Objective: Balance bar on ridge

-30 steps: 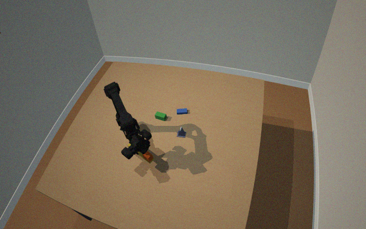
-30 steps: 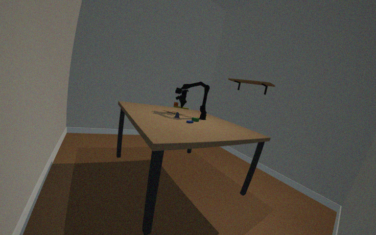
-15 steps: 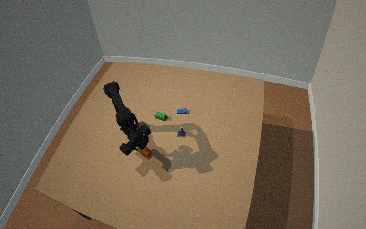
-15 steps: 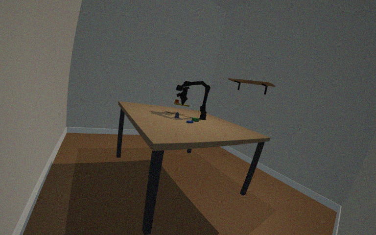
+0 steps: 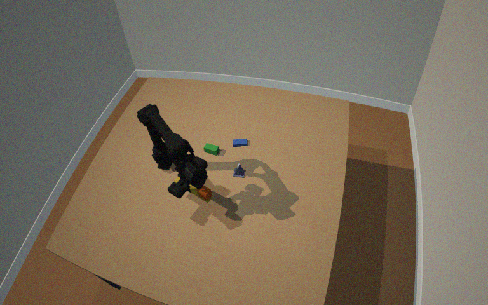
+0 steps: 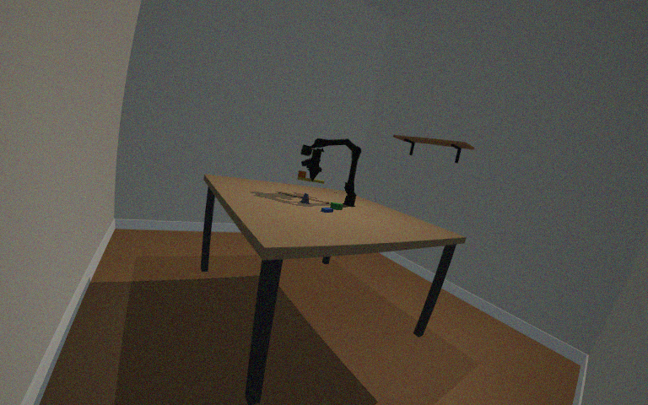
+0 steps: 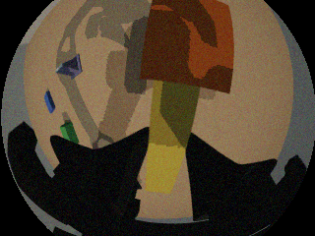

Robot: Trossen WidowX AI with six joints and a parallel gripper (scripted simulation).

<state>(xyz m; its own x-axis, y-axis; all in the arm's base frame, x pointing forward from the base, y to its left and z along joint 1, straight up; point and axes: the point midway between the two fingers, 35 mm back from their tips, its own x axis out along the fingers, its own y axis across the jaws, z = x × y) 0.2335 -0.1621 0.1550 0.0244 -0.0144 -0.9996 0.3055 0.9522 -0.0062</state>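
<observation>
In the top view, left to right, you have the arm (image 5: 174,145) (image 6: 352,167) reaching down from the left of the frame to the end effector (image 5: 185,185) (image 6: 312,179) (image 7: 169,132). From above, its fingers are hidden, and you see the bar (image 5: 194,189) (image 6: 320,181) (image 7: 166,167) only in pieces. The orange block (image 5: 204,192) (image 6: 301,175) (image 7: 212,44) shows at the bar's lower-right end. Next come the green block (image 5: 211,149) (image 6: 337,206) (image 7: 69,132), then the ridge (image 5: 239,170) (image 6: 305,199) (image 7: 71,67) near mid-frame, with the blue block (image 5: 239,142) (image 6: 326,210) (image 7: 49,101) above it in the frame.

Your exterior view adds height: left of centre, the orange block sits on the bar's left end, and the bar is up off the surface (image 5: 288,244) (image 6: 358,229) (image 7: 261,108), apart from the ridge and looking nearly level. Only here do you see the shelf (image 6: 434,142), at the right of the frame.

The wrist view gives you the grip: blue block, ridge and green block lie toward the left edge, while in the middle the end effector is clamped on the bar, a black finger on each side. The orange block fills the upper centre, hiding the bar's far end from you.
</observation>
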